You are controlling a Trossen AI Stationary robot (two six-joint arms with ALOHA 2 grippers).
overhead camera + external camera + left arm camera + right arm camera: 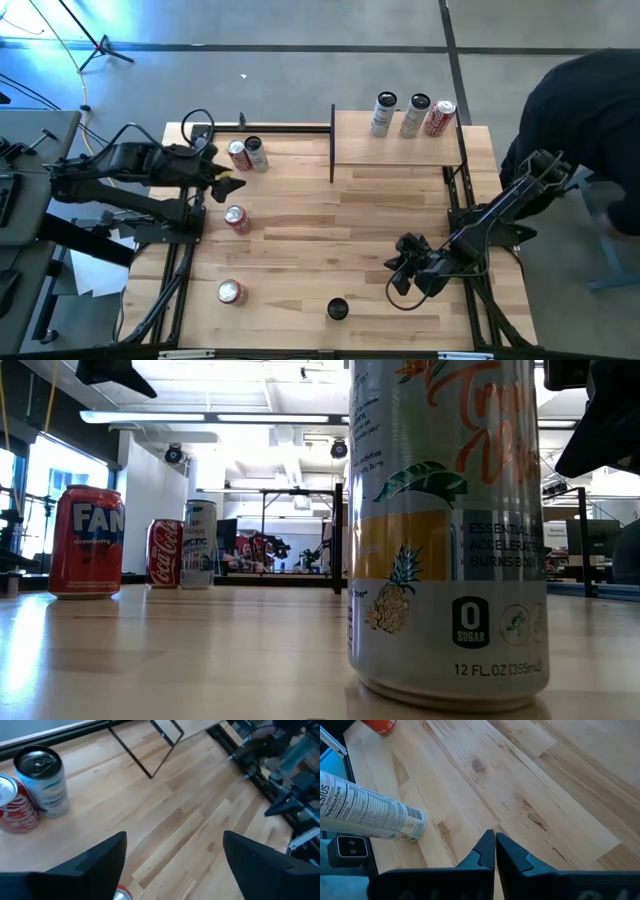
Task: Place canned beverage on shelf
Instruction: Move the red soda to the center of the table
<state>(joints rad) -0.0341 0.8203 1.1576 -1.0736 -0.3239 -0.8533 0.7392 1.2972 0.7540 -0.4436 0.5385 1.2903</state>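
The shelf (395, 150), a light-wood board in a black frame, stands at the table's far right with three cans (416, 115) upright on it. A red can (237, 153) and a silver can (42, 780) stand side by side at the far left. Two more red cans (237, 218) (231, 291) stand along the left side. A tall slim can (338, 309) stands near the front edge and fills the low view (450, 530). My left gripper (175, 860) hovers open above the table between the far-left pair and the middle red can. My right gripper (495, 845) is shut over bare wood at the near right.
A long black bar (270, 128) runs along the far edge left of the shelf. A person in dark clothes (580, 110) stands beyond the table's right edge. Bare wood lies across the table's middle, between the cans and the shelf.
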